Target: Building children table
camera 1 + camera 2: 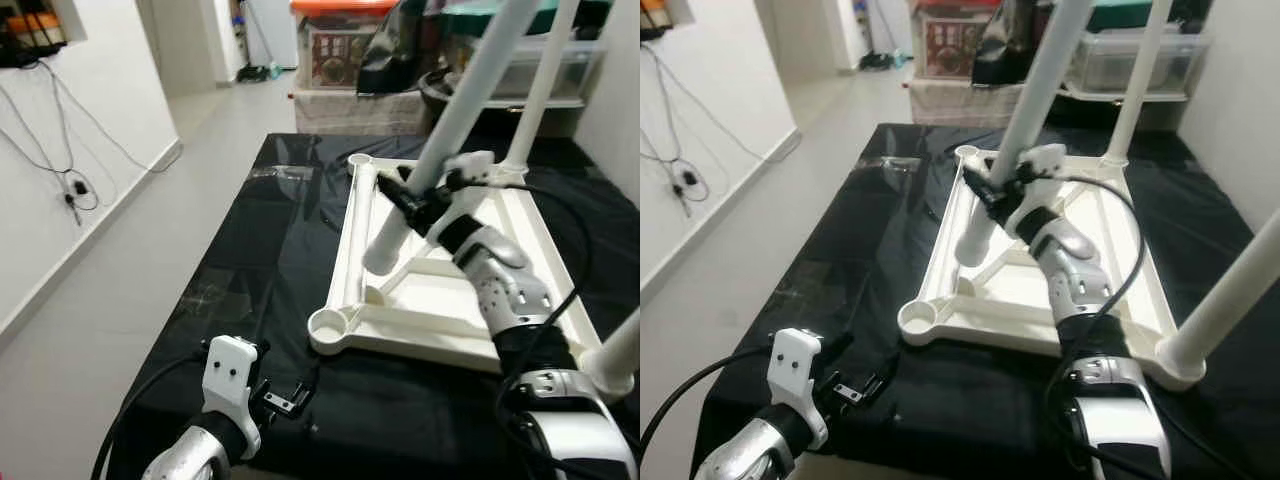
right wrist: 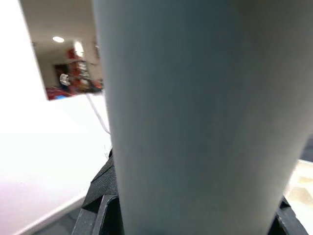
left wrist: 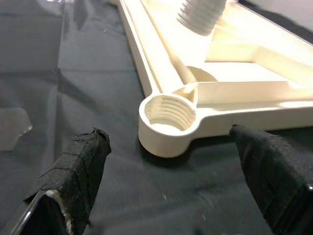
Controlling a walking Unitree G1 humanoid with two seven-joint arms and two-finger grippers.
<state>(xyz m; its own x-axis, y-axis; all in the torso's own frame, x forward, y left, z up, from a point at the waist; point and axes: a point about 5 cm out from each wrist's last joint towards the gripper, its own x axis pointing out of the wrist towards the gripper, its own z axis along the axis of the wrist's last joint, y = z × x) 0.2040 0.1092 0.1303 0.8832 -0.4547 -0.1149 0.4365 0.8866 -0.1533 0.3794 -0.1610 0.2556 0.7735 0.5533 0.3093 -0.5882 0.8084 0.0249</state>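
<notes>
A black sheet (image 1: 250, 250) covers the work surface; beyond it stand clear storage boxes (image 1: 345, 45) with an orange lid, and cables (image 1: 60, 160) hang down the white wall on the left; pale floor tiles (image 1: 110, 290) run alongside. On the sheet lies the white plastic tabletop (image 1: 440, 300), upside down, ribs showing, with round threaded sockets at its corners; the near-left socket (image 3: 168, 113) stands open and bare, while two legs already rise upright from the far-right corner (image 1: 545, 80) and the near-right corner (image 1: 1230, 295). The right gripper (image 1: 415, 205) is clamped round a third white leg (image 1: 460, 110), held tilted above the underside, its threaded end (image 3: 201, 17) hanging just short of that open socket. The left gripper (image 3: 176, 161) sits low over the sheet near the socket, its padded fingers (image 3: 80, 161) spread wide with nothing between them.
</notes>
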